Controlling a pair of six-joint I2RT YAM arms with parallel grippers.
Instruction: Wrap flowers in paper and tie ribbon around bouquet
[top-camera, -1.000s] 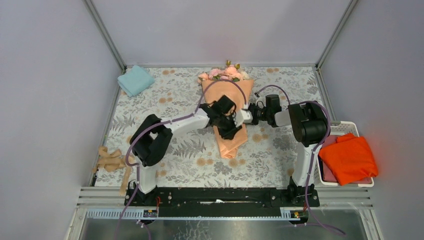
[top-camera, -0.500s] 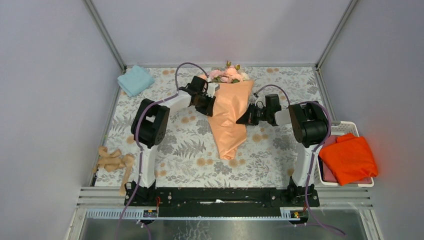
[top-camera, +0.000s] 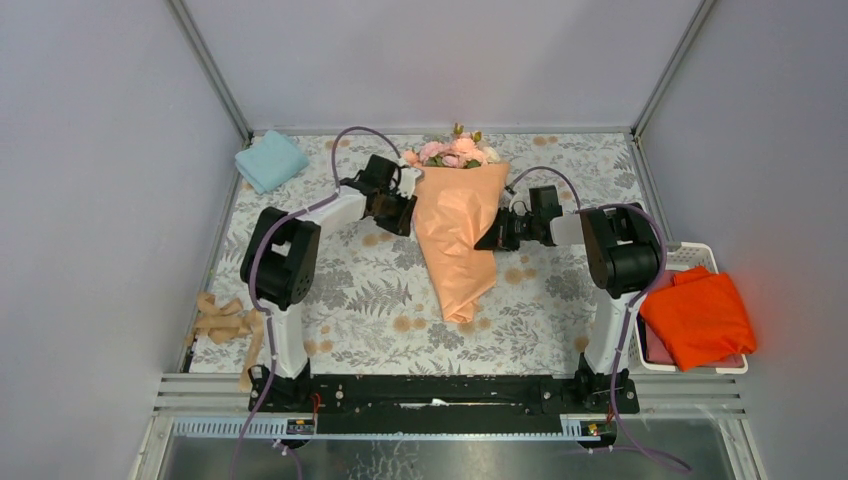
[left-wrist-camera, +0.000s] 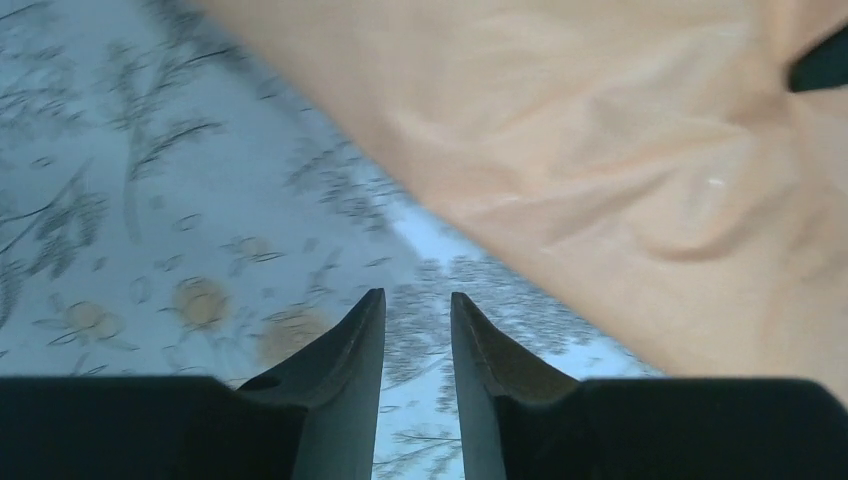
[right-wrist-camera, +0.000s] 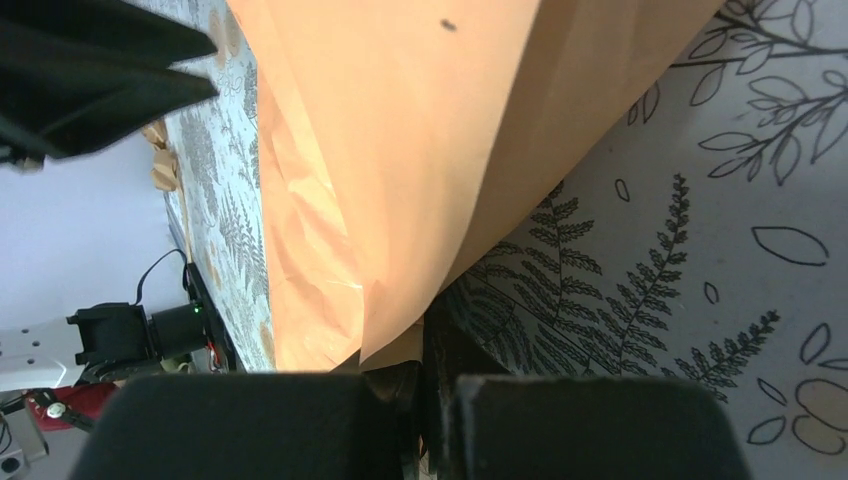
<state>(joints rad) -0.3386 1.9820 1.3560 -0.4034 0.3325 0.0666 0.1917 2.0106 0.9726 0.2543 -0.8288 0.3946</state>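
Plain grey walls (top-camera: 100, 200) close in a table (top-camera: 380, 300) covered with a pale print of leaves and blossoms. At its far left corner lies a folded blue cloth (top-camera: 271, 160). Nearer the arms, on the left edge, the ribbon (top-camera: 225, 322) sits in a loose heap, well apart from everything else and not tied to anything.

The left gripper (left-wrist-camera: 417, 305) hovers just beside the left edge of the paper (top-camera: 458, 235), its fingers slightly parted with nothing between them.

In the middle of the table the paper is folded into a cone around the flowers (top-camera: 452, 150). The blooms show at the far, wide end, and the narrow tip points toward the arms.

The right gripper (top-camera: 490, 238) is at the cone's right edge, clamped tight, and appears to pinch the edge of the sheet there.

At the far right, a white basket (top-camera: 700, 250) holds a bright orange cloth (top-camera: 697, 318).

The wrapping looks largely done, though the fold may want tightening at the waist. Fetching the ribbon and tying it round the cone is all left to do.
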